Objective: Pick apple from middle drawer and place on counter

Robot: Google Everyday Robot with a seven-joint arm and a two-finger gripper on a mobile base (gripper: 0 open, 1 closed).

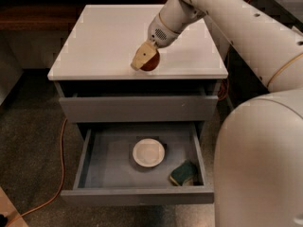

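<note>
My gripper (145, 62) is over the front middle of the white counter (104, 37), shut on the small red apple (153, 64). The tan fingers (141, 56) cover the apple's left side. The apple sits at or just above the counter top, near its front edge. The middle drawer (137, 196) stands pulled open below, with no apple in it. The taller grey drawer front (137, 109) above it is closed.
A round white bowl (148, 152) and a dark green sponge (183, 173) lie in the open drawer. An orange cable (60, 169) runs over the floor at the left. A dark wooden shelf (28, 11) stands behind on the left. My arm's white body fills the right side.
</note>
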